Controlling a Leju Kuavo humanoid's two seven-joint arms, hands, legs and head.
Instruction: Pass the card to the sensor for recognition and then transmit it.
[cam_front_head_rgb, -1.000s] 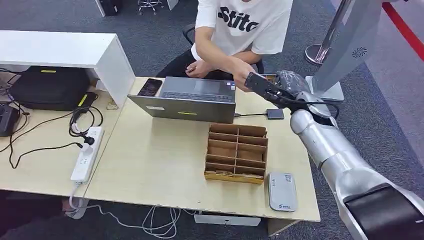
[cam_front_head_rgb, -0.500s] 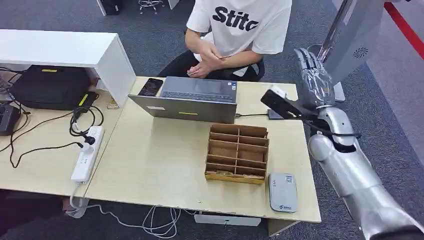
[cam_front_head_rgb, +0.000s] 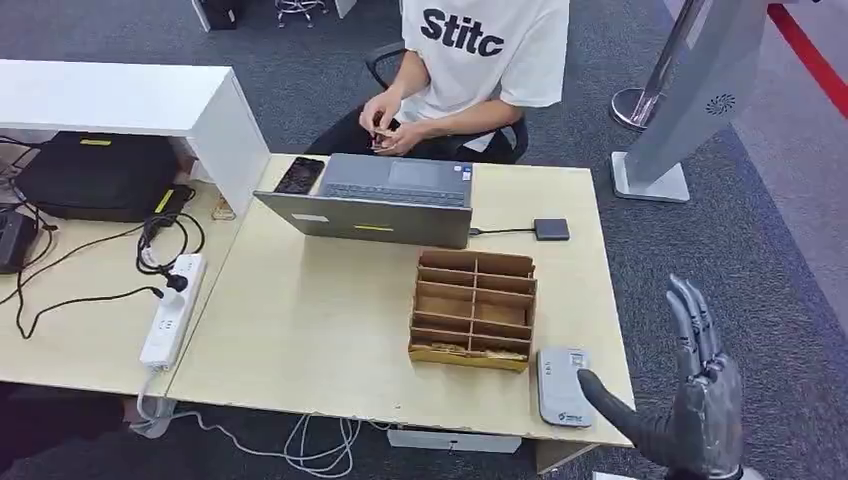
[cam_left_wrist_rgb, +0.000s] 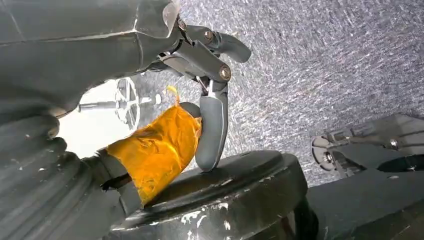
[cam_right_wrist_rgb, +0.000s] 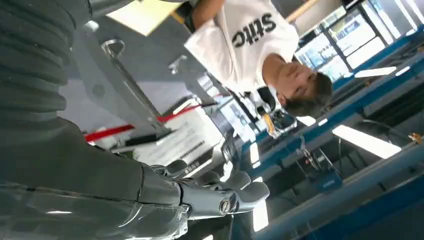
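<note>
The right hand (cam_front_head_rgb: 695, 405) is empty now, fingers spread wide and pointing up, thumb stuck out toward the table edge. A second ago it was reaching way over past the laptop (cam_front_head_rgb: 385, 200) to the person (cam_front_head_rgb: 455, 75); half a second ago it was already lifting away open. Now it's pulled right back, low by the table's near right corner, just beside the grey sensor (cam_front_head_rgb: 563, 385).

The card itself is too small to make out for sure, but the person has both hands together fiddling with something in front of their chest, so I'd guess that's it. Looks like the handover is done.

The left hand (cam_left_wrist_rgb: 200, 90) hangs down by the floor, fingers curled in loosely, holding nothing.
</note>
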